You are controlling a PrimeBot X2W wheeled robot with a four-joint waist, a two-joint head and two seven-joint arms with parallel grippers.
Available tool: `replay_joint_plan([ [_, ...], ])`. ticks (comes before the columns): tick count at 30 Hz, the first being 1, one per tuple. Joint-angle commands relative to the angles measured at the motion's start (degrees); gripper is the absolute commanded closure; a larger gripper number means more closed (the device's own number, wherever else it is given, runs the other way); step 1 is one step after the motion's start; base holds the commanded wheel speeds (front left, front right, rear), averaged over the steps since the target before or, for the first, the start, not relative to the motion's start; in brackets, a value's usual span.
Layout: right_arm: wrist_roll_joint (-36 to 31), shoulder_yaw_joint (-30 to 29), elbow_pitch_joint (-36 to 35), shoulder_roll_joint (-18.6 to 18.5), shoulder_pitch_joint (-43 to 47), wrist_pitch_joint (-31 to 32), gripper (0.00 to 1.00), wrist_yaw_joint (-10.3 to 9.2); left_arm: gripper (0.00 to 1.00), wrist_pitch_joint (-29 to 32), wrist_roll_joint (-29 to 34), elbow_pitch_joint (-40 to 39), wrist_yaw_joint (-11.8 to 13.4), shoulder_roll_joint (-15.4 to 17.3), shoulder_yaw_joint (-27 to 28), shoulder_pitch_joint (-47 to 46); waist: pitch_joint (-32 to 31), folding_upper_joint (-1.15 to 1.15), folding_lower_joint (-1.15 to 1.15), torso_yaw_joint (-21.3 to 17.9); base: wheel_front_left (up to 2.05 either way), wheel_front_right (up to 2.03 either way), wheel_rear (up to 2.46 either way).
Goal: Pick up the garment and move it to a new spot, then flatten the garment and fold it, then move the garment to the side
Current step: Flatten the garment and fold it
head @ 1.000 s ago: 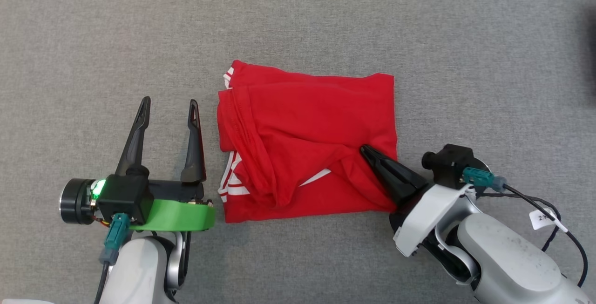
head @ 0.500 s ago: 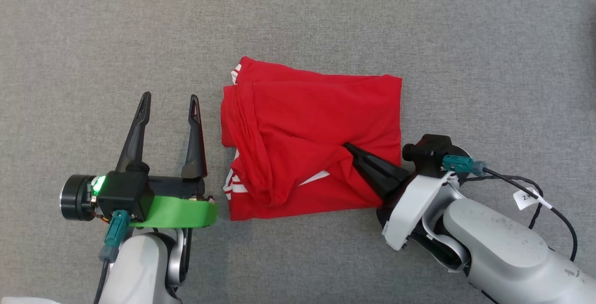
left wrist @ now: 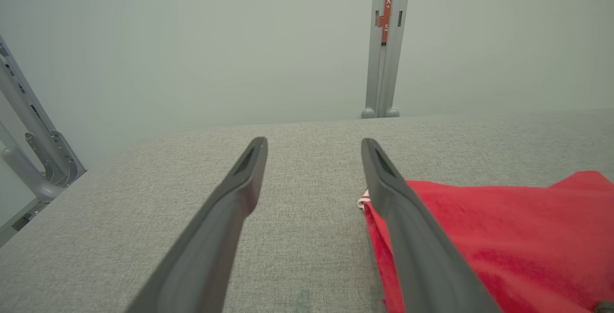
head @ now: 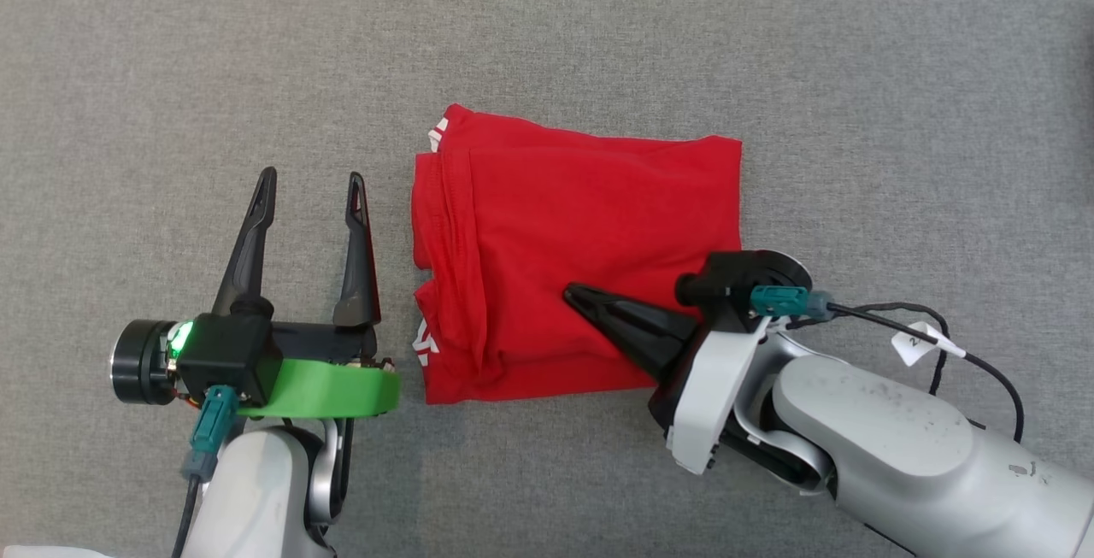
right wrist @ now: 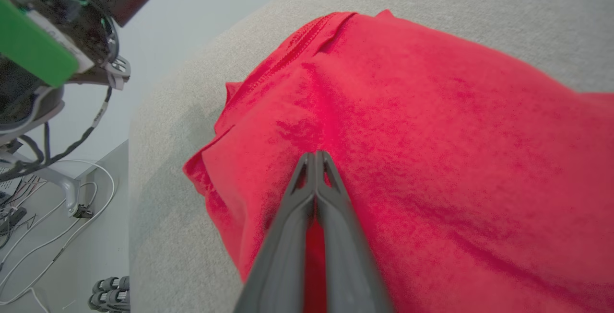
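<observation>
The red garment (head: 581, 225) lies folded into a rough rectangle on the grey cloth-covered table (head: 171, 45), with white trim peeking out at its left edge. My right gripper (head: 571, 290) is shut, its fingers lying flat on top of the garment's lower middle and pointing left, with no fabric pinched between them. In the right wrist view the joined tips of the right gripper (right wrist: 316, 155) rest on the red garment (right wrist: 431, 111). My left gripper (head: 312, 178) stands open just left of the garment, empty. The left wrist view shows the left gripper (left wrist: 312, 143) with the garment (left wrist: 503, 236) beside its right finger.
Grey table surface surrounds the garment on all sides. A metal post (left wrist: 386, 40) and frame stand beyond the table's far edge. Cables (right wrist: 72, 193) and my left arm's wrist (right wrist: 43, 40) lie past the table's left side.
My right gripper has slid left across the garment, staying shut, smoothing the raised wrinkle and covering the white stripe. The left gripper has not moved.
</observation>
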Motion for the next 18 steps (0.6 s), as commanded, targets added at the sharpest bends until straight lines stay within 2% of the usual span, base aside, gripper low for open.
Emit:
replay_joint_plan([
  [1, 0.0, 0.7, -0.4, 0.2, -1.0, 0.3, 1.00, -0.02, 0.00, -0.2, 0.1, 0.0, -0.2, -0.1, 0.2, -0.3, -0.1, 0.00, 0.00, 0.0, 0.00, 0.00, 0.00],
  [9, -1.9, 4.2, -0.8, 1.8, -4.4, 0.6, 1.00, -0.02, 0.00, -0.2, 0.2, 0.0, -0.5, -0.3, 0.2, 0.0, -0.2, 0.00, 0.00, 0.0, 0.00, 0.00, 0.00],
  [18, -1.0, 8.0, 3.7, 3.6, -6.3, 4.7, 1.00, -0.02, 0.00, -0.2, 0.2, 0.2, -0.5, -0.4, -0.2, -0.4, -0.1, 0.00, 0.00, 0.9, 0.00, 0.00, 0.00],
])
